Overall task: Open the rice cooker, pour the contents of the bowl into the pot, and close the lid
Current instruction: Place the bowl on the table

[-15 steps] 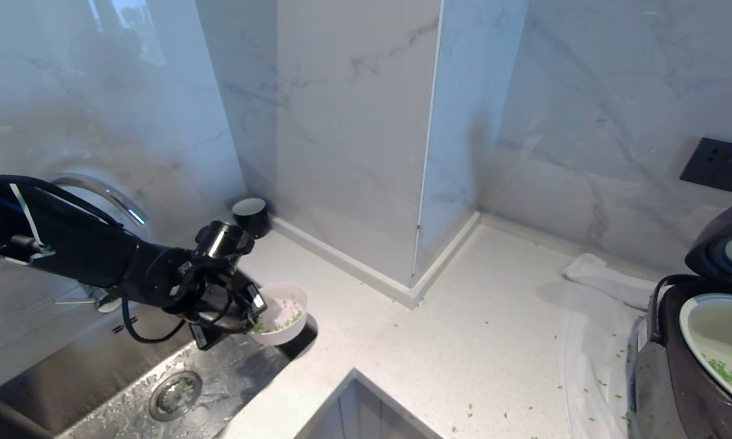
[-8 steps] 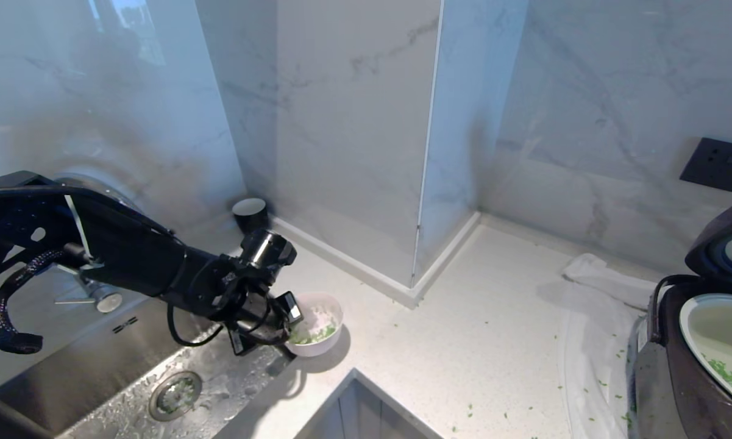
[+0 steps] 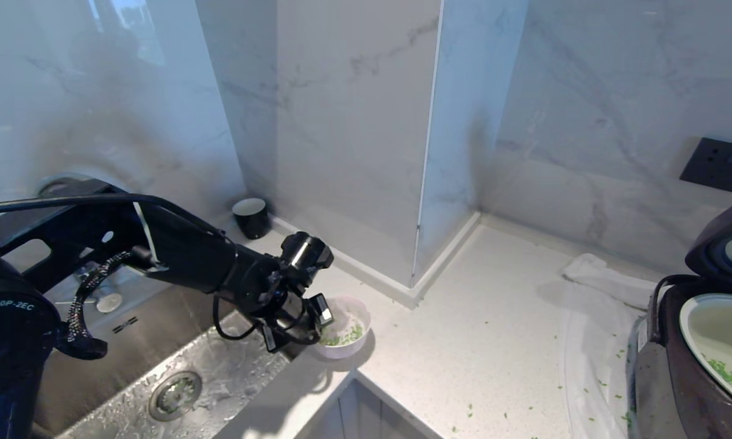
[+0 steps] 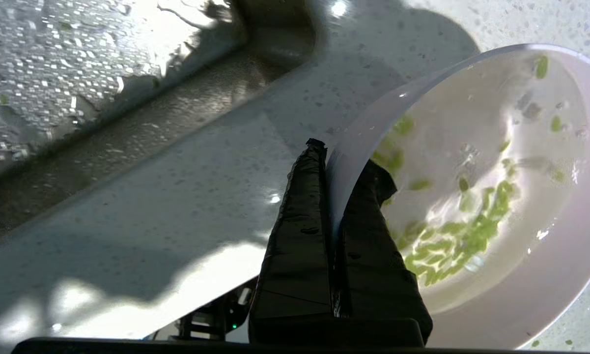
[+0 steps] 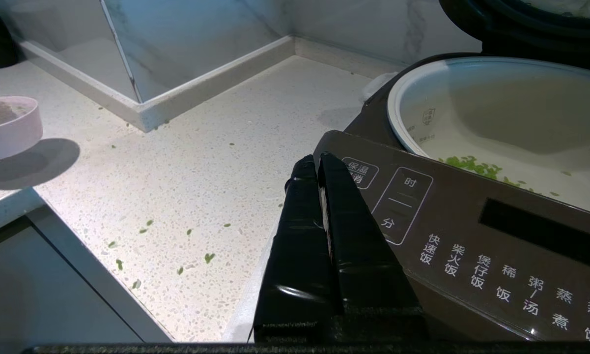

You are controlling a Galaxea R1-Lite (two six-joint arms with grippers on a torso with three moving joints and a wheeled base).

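A small pale pink bowl [image 3: 348, 332] hangs just above the counter beside the sink corner, its shadow under it. My left gripper [image 3: 324, 322] is shut on its near rim, one finger inside and one outside [image 4: 341, 157]. Chopped green bits [image 4: 462, 241] lie in water at the bowl's bottom [image 4: 545, 162]. Far right stands the dark brown rice cooker [image 3: 664, 378], its lid [image 3: 722, 244] raised and the white pot [image 3: 716, 335] bare, some green bits [image 5: 471, 164] inside. My right gripper [image 5: 313, 162] is shut on nothing beside the cooker's button panel [image 5: 471, 231]. The bowl [image 5: 5, 132] also shows far off in that view.
A wet steel sink [image 3: 177, 390] lies under my left arm. A black cup [image 3: 251, 216] stands by the wall. A marble pillar corner [image 3: 414, 286] juts into the counter. A white cloth [image 3: 603, 286] lies before the cooker, with green bits scattered on the counter.
My left arm has carried the bowl to the right, from over the sink's edge to over the counter, nearer the cooker. The grip on the rim is unchanged.
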